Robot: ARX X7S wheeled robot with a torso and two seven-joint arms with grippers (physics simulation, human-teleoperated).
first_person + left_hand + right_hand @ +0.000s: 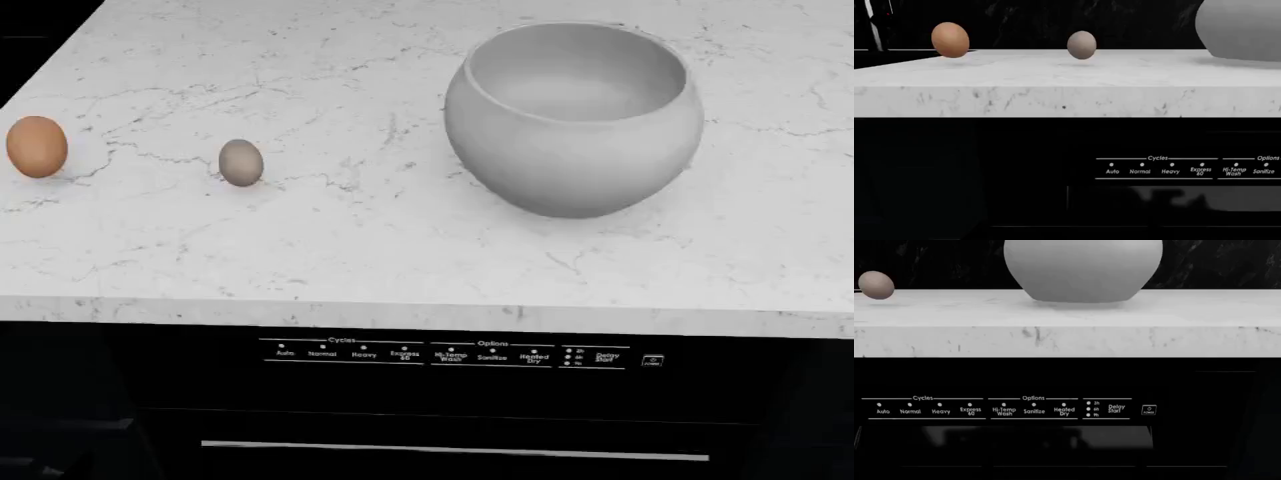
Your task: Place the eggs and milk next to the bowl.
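Observation:
Two eggs stand on the white marble counter (400,250). The orange-brown egg (36,146) (950,39) is at the far left; the smaller grey-beige egg (240,162) (1081,45) (876,285) lies to its right. The big grey-white bowl (574,120) (1083,267) (1241,27) stands right of centre, well apart from both eggs. The milk is out of view. Neither gripper shows in any view; both wrist cameras look at the counter's front edge from just above its level.
Under the counter is a black dishwasher front with a control panel (454,354) and a long handle bar (454,450). A dark wall backs the counter in the wrist views.

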